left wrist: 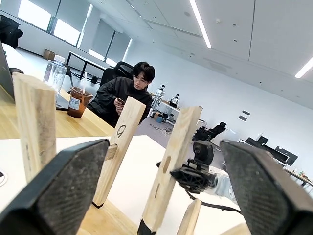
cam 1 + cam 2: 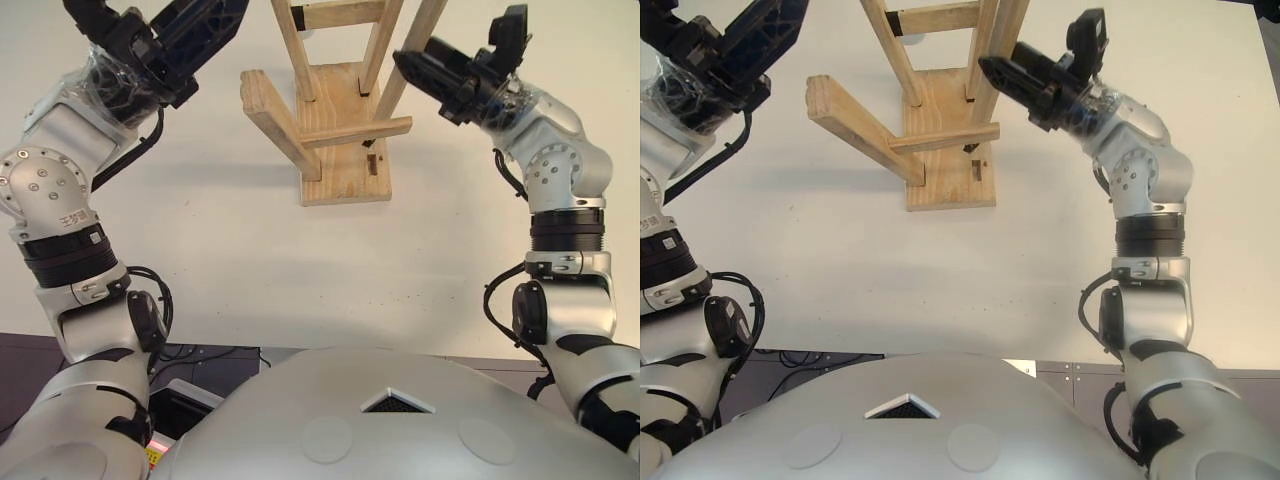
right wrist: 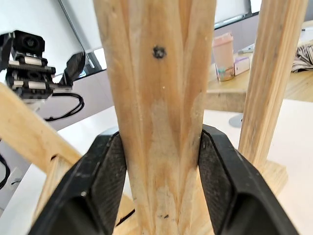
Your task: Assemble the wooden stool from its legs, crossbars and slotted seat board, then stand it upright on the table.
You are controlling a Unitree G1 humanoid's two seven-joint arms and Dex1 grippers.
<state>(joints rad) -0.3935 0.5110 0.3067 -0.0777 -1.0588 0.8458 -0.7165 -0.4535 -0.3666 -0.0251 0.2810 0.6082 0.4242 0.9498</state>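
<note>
Left eye view: the stool (image 2: 300,60) is upside down on the desk (image 2: 240,270), with its seat board (image 2: 345,180) flat and its legs up. My right jaws are squeezed tight on the leg (image 3: 156,122) by the board's right edge. My left jaws are spread wide, hold nothing, and hang off to the left, apart from the slanted leg (image 2: 278,122) that sticks out past the board's left edge. There is bare desk between the board and the near edge.

Head stereo pair looks down over the table (image 2: 200,230); both wrist cameras face the stool (image 3: 156,122) closely.
</note>
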